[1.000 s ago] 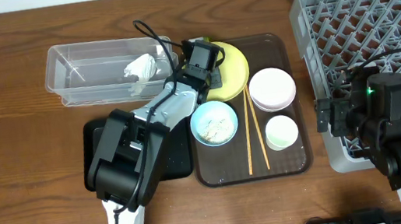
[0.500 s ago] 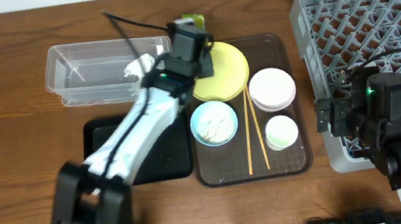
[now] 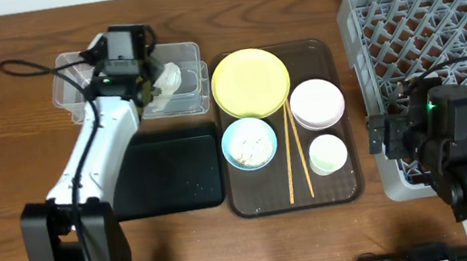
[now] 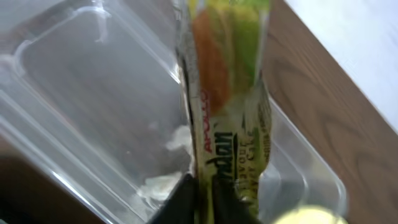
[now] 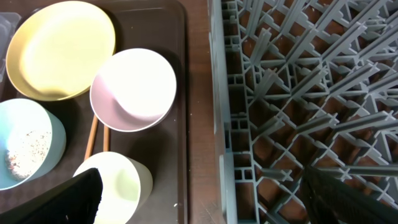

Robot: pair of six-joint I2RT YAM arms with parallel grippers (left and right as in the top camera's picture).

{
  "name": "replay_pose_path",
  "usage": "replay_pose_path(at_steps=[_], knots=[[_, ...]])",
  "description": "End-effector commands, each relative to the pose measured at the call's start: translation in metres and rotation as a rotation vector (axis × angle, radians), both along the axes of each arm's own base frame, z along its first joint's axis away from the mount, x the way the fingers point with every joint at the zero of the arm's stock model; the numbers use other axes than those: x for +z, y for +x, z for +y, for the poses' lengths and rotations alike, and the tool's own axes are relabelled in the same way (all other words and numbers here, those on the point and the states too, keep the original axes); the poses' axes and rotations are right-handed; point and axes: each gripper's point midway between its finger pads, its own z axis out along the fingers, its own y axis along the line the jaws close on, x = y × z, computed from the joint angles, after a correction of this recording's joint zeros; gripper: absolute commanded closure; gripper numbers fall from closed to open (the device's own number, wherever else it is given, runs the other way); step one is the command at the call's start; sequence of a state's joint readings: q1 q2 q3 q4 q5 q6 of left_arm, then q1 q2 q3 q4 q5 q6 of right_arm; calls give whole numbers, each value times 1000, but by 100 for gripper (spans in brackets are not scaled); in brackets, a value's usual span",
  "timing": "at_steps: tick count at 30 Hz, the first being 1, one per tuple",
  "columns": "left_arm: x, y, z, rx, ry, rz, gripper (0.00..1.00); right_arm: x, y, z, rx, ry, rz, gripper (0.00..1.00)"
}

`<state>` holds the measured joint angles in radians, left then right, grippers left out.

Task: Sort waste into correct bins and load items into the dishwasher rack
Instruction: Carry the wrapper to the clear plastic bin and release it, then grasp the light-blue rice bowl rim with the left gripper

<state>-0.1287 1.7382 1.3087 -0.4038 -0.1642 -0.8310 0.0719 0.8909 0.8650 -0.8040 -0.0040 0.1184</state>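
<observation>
My left gripper is shut on the green-yellow-orange snack wrapper and holds it over the clear tub. The crumpled white napkin lies in the tub's right part, and it shows below the wrapper in the left wrist view. The black tray lies in front of the tub. The yellow plate, white bowl, light-blue bowl with rice, white cup and chopsticks sit on the brown tray. My right gripper is open and empty at the left edge of the grey rack.
The brown serving tray lies between the bins and the rack. The left arm stretches from the front edge up over the black tray's left side. Bare wooden table shows at the far left.
My left gripper has swung left with the wrapper, from the back edge of the yellow plate to above the clear tub. The right arm has not moved.
</observation>
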Motion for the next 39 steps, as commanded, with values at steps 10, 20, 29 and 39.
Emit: replay_pose_path(at_steps=[10,20,29,39], knots=[[19,10,2,-148,72,-48,48,7,2,2,10,0,-18,1],[57,-60,-105,-645,168,-3,47,8,2,2,10,0,-18,1],[4,-136,-211,-1008,216,163,47,7,2,2,10,0,-18,1],[-68,-169,-254,-1140,262,329,46,7,2,2,10,0,-17,1]])
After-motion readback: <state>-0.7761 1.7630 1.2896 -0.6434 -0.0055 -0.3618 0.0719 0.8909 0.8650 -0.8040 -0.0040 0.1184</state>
